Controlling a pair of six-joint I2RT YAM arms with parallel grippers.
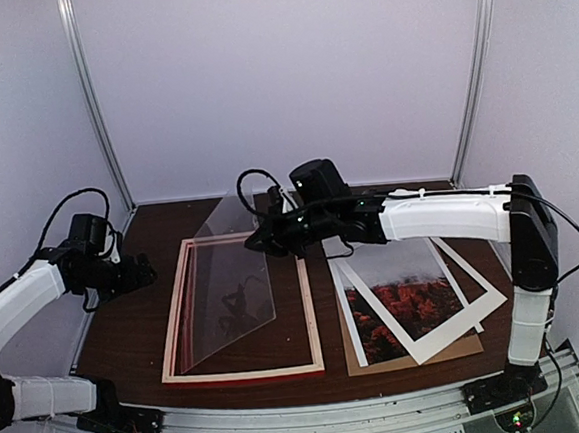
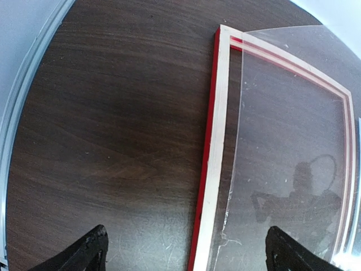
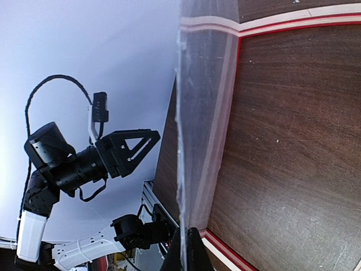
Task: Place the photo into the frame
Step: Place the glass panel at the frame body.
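Right gripper (image 1: 258, 241) reaches across over the far edge of the frame (image 1: 242, 373), with its fingers (image 3: 187, 251) pinched fully together on the edge of a clear sheet (image 1: 229, 281). The sheet is held tilted. Its near-left part is down inside the frame opening and its far-right corner is raised off the table (image 1: 128, 329). In the right wrist view the sheet is seen nearly edge-on, with the frame's red and pale rail behind it.

The frame lies flat at centre-left on the dark wood table, pale wood side up, with red showing along the outer edges.

Left gripper (image 1: 139, 273) hovers over the table just left of the frame. Its fingers are spread wide and hold nothing. In the left wrist view both tips sit at the bottom corners, with the frame's left rail between them below.

The photo (image 1: 417, 302) is to the right of the frame, outside it, under the right forearm. It shows red-orange ground and a grey-white sky with a white border. It lies skewed on a loose stack with other white-edged sheets, on a brown backing board (image 1: 411, 355). The order of the layers cannot be told.
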